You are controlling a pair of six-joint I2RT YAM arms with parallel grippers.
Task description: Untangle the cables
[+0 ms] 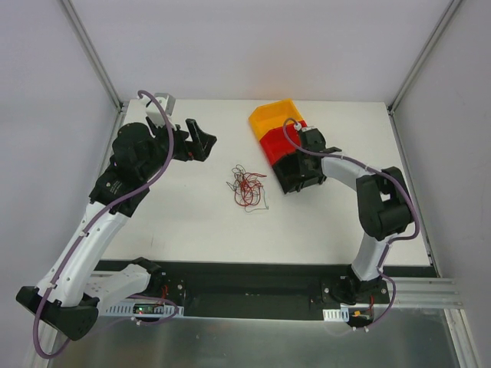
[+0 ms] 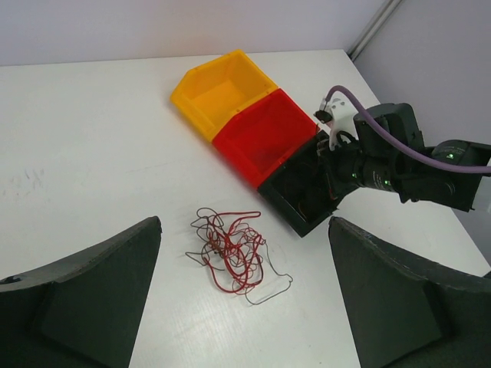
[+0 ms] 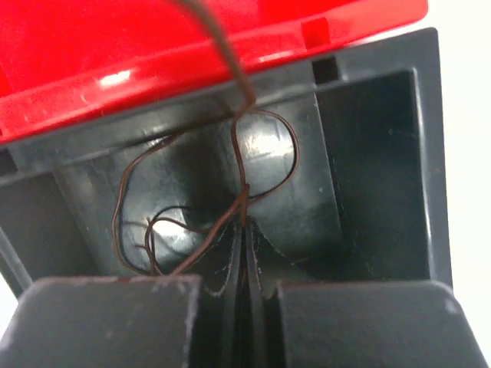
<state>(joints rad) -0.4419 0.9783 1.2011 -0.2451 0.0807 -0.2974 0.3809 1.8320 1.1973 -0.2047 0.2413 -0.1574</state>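
A tangle of thin red and dark wires (image 1: 245,186) lies mid-table; it also shows in the left wrist view (image 2: 230,253). My left gripper (image 1: 201,139) is open and empty, up and left of the tangle, its fingers (image 2: 92,291) wide apart. My right gripper (image 1: 298,170) is down inside the black bin (image 1: 291,178). In the right wrist view it (image 3: 245,222) is shut on a dark red-brown wire (image 3: 192,238) that curls over the black bin's floor (image 3: 307,192).
A yellow bin (image 1: 275,117), a red bin (image 1: 278,143) and the black bin stand in a row at the back right. They also show in the left wrist view: yellow (image 2: 219,92), red (image 2: 265,138), black (image 2: 295,195).
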